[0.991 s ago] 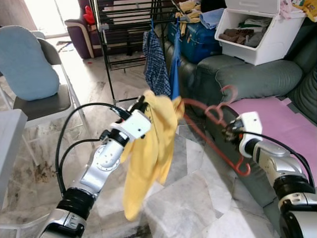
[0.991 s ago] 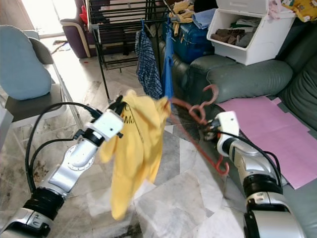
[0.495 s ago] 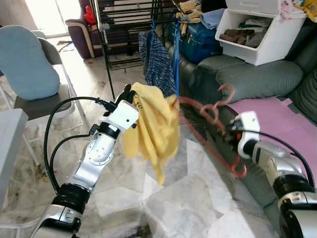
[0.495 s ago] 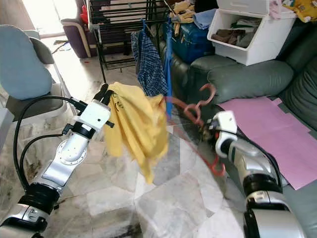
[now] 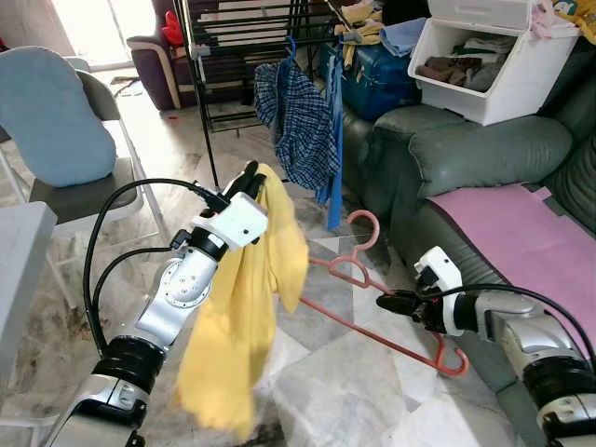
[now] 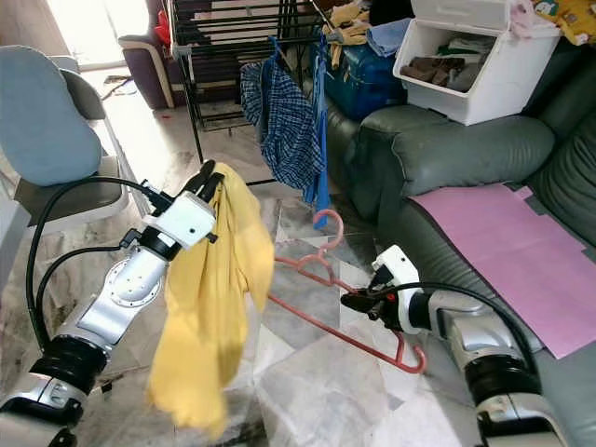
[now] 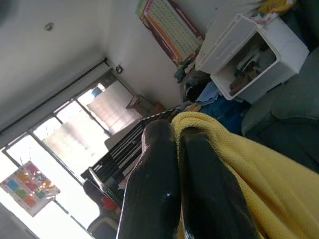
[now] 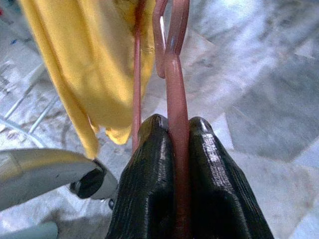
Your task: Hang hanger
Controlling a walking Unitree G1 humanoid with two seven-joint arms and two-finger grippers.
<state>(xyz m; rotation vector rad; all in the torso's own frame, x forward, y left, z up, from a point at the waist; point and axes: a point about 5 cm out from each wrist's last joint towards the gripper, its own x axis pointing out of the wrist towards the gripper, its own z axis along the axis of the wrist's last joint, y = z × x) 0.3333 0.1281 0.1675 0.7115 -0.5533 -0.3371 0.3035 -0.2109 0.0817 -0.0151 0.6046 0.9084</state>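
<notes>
A yellow shirt [image 5: 237, 326] hangs limp from my left gripper [image 5: 250, 177], which is raised at centre left and shut on the cloth near its top. In the left wrist view the two fingers [image 7: 164, 199] press together with yellow fabric [image 7: 249, 169] beside them. My right gripper [image 5: 389, 302] is low at the right, shut on a salmon-pink plastic hanger [image 5: 372, 307]. The hanger lies tilted, its hook [image 5: 361, 226] pointing up and its one end reaching under the shirt. The right wrist view shows the hanger's bar [image 8: 177, 149] pinched between both fingers.
A black drying rack [image 5: 247, 56] stands behind, with a checked shirt [image 5: 298, 126] and a blue garment on hangers. A dark green sofa [image 5: 484, 158] with a pink sheet [image 5: 521, 228] is at the right, a white bin [image 5: 494, 60] above it. A chair with a blue cushion [image 5: 51, 116] stands left.
My right gripper has dropped lower and the hanger has tipped down flatter. The yellow shirt, bunched and swinging before, now hangs straight down from my left gripper.
</notes>
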